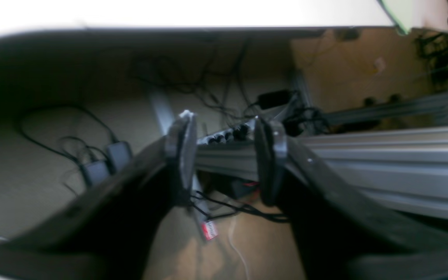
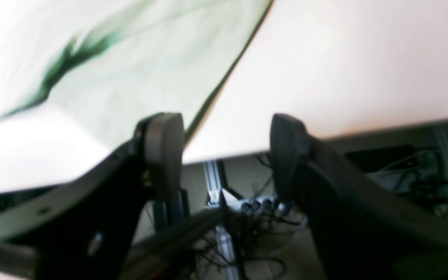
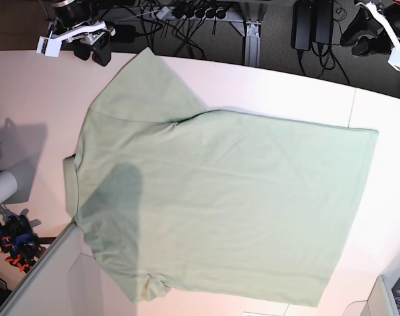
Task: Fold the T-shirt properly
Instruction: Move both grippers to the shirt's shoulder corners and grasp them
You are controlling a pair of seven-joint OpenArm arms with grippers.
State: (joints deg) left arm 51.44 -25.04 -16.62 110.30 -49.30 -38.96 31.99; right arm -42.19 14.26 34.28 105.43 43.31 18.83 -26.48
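Blurring wrist views cut off the T-shirt [image 3: 219, 204].

Both wrist views are soft with motion blur, and the white tabletop [image 2: 344, 77] burns out to glare at twelve o'clock. The overhead view is sharp and evenly bright; a soft grey shadow lies on the pale mint-green fabric shirt [image 3: 252, 197] at nine o'clock.

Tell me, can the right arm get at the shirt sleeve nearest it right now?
Probably yes. The right gripper is open and empty at the table edge, with the T-shirt sleeve lying flat close by and nothing between them.
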